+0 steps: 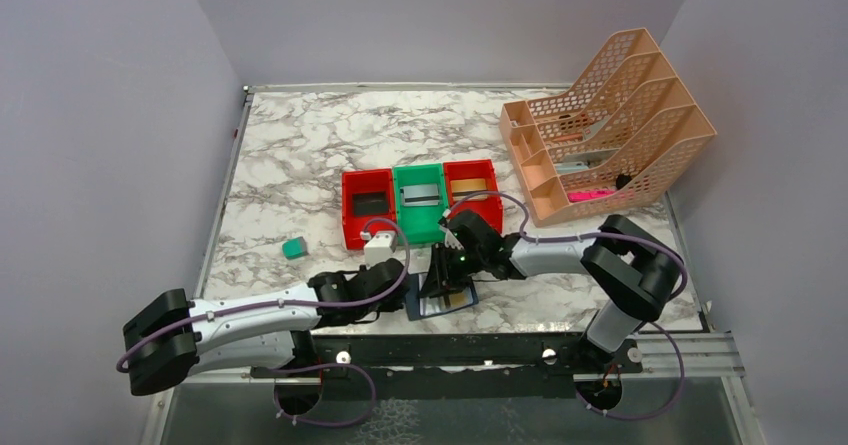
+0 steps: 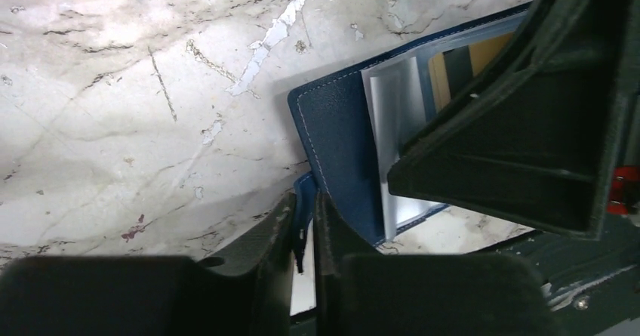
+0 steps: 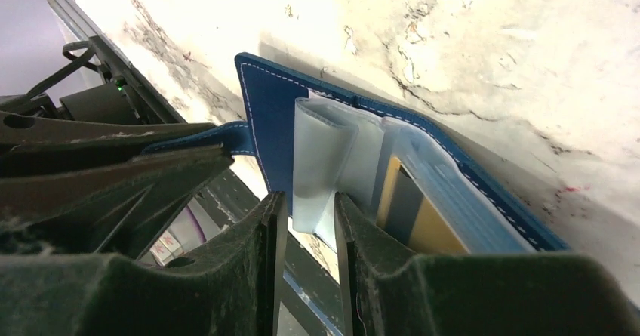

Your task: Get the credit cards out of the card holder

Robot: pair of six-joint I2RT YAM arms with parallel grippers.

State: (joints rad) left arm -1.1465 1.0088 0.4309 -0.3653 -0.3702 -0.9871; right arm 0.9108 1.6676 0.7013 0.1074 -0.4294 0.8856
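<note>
The navy card holder (image 1: 452, 303) lies open near the table's front edge. My left gripper (image 1: 405, 303) is shut on its snap tab (image 2: 304, 192), seen close in the left wrist view (image 2: 304, 200). My right gripper (image 1: 440, 285) comes down on the holder from above. In the right wrist view its jaws (image 3: 308, 200) stand narrowly apart around a curled pale blue-grey pocket leaf (image 3: 324, 155); the right finger touches it and a slim gap shows on the left. A gold card (image 3: 432, 234) with a dark stripe sits in the pocket behind it.
Red (image 1: 367, 205), green (image 1: 418, 200) and red (image 1: 473, 187) bins stand just behind the holder, each with a flat card-like item inside. A teal block (image 1: 293, 248) lies at the left. A peach file rack (image 1: 610, 125) is at the back right. The black rail (image 1: 480, 350) edges the front.
</note>
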